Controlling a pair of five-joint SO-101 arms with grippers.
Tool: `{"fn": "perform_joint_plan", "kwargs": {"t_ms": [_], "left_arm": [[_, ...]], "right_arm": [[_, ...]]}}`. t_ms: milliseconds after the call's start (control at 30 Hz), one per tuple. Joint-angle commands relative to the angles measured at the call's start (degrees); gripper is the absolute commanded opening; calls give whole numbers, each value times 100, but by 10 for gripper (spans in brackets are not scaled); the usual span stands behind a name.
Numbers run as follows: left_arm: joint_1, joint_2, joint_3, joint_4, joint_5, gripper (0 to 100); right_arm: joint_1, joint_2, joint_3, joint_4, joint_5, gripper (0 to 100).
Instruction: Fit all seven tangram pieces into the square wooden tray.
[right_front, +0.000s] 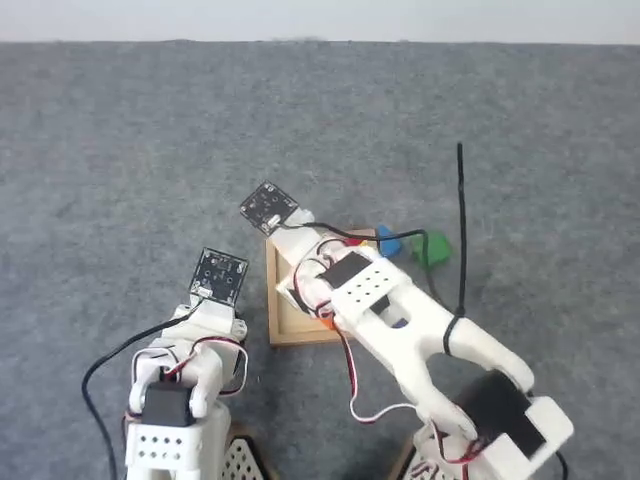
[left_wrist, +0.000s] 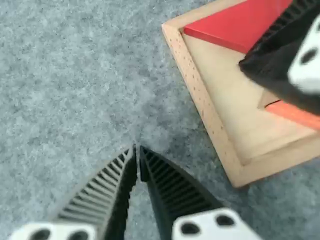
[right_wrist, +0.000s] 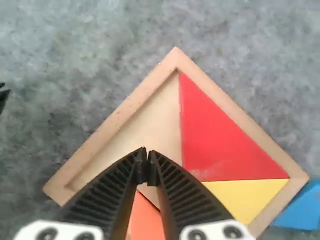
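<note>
From above, the square wooden tray (right_front: 273, 300) lies under the right arm (right_front: 400, 310). A blue piece (right_front: 388, 243) and a green piece (right_front: 434, 248) rest on the grey felt (right_front: 120, 150) at the tray's 2 o'clock, and the left arm (right_front: 180, 400) is at its 8 o'clock. In the left wrist view, the left gripper (left_wrist: 137, 151), jaws pressed together and empty, hangs over felt beside a tray corner. In the right wrist view, the right gripper (right_wrist: 146, 159), jaws closed on nothing, is above the tray floor, with a red piece (right_wrist: 215, 135), a yellow piece (right_wrist: 245, 196) and an orange piece (right_wrist: 145, 220) inside.

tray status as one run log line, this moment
tray: red, yellow, orange in | blue, green outside on mat | right gripper shut, over tray | left gripper shut, over mat beside tray
</note>
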Motion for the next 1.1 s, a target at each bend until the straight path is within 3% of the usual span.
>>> {"fn": "perform_joint_plan", "kwargs": {"t_ms": [0,233,533,767,867,1067], "left_arm": [[-26,-141,-66,35,44,13],[-26,-141,-66,35,44,13],[-26,-141,-66,35,44,13],[-26,-141,-66,35,44,13],[-26,-141,-66,35,44,13],[-26,-141,-66,35,44,13]], "right_arm": [[4,119,-53,-57,-70,7],[567,286,-18,242,-70,7],[620,259,132,224,-70,7],[699,-1235,193,558,-79,9],[1121,-2009,229,1121,-79,9],[2695,-2492,246,1666,53,15]]}}
